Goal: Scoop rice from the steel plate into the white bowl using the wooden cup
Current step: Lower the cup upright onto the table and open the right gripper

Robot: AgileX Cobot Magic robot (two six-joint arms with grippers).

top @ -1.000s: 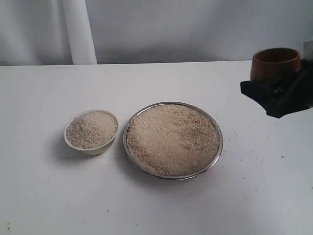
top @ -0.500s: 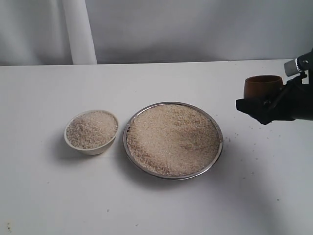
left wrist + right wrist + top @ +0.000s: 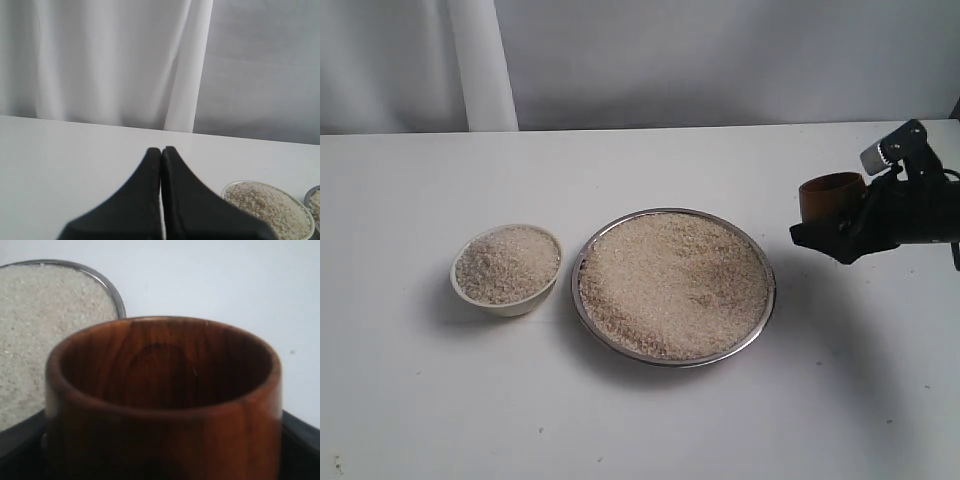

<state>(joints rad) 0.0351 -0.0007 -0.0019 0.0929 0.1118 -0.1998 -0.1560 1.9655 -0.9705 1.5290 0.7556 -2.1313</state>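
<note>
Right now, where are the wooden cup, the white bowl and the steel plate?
wooden cup (image 3: 165, 440), right wrist view, on its outer front wall.
white bowl (image 3: 508, 306), exterior view, on its near outer wall.
steel plate (image 3: 672, 361), exterior view, on its near rim.

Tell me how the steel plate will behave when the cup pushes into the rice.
The steel plate looks thin and shiny on a smooth table, so it may slide when the wooden cup digs in. Wide and shallow, it seems unlikely to tip. The rice sits level with the low rim, so grains will probably spill over.
</note>
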